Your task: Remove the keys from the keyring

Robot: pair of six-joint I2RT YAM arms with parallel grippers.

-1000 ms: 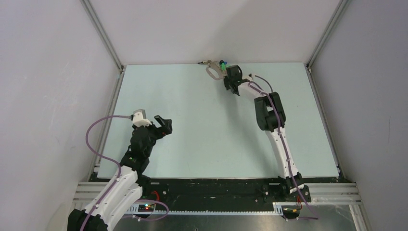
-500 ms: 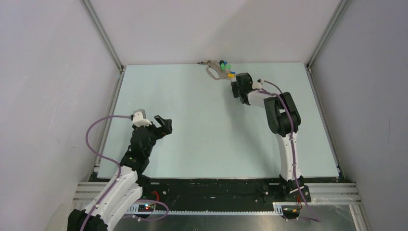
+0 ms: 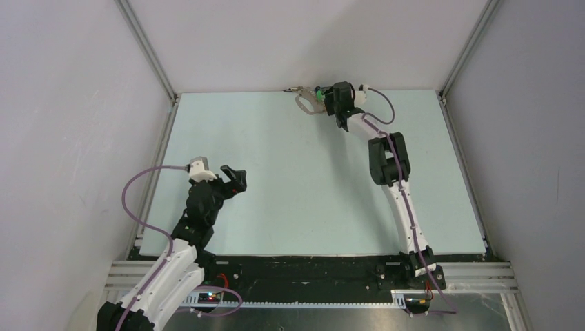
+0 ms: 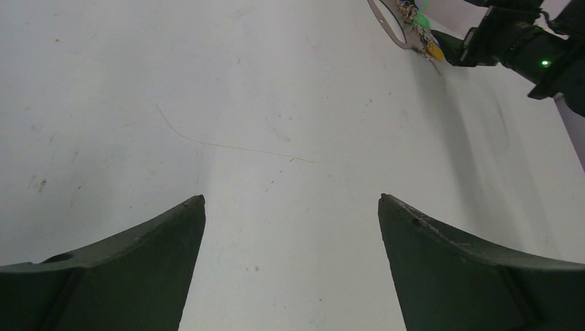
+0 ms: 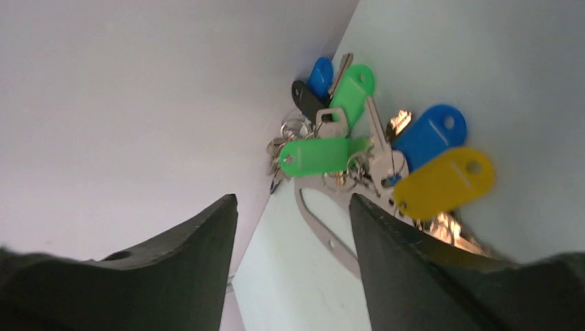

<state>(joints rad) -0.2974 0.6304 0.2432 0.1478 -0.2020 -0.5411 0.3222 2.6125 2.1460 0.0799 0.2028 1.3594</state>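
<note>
The keys (image 5: 321, 155) lie in a bunch against the back wall, silver blades with green, blue (image 5: 429, 134), yellow (image 5: 445, 181) and black tags. They hang on the grey-beige keyring (image 5: 324, 231), which lies flat on the table. My right gripper (image 5: 293, 200) is open just short of the bunch, and one side of the loop shows between its fingers, untouched. From above, the right gripper (image 3: 330, 98) sits beside the keyring (image 3: 303, 105) at the table's far edge. My left gripper (image 4: 291, 198) is open and empty, hovering far off at the near left (image 3: 234, 176).
The pale table (image 3: 276, 193) is boxed in by white walls at the back and on both sides. The bunch lies right in the seam between table and back wall (image 5: 138, 103). The right arm (image 3: 386, 162) stretches up the right half of the table.
My right gripper went from shut to open. It drew back to the right of the bunch, then swung forward to the back edge beside the keys. The left arm stayed still.
</note>
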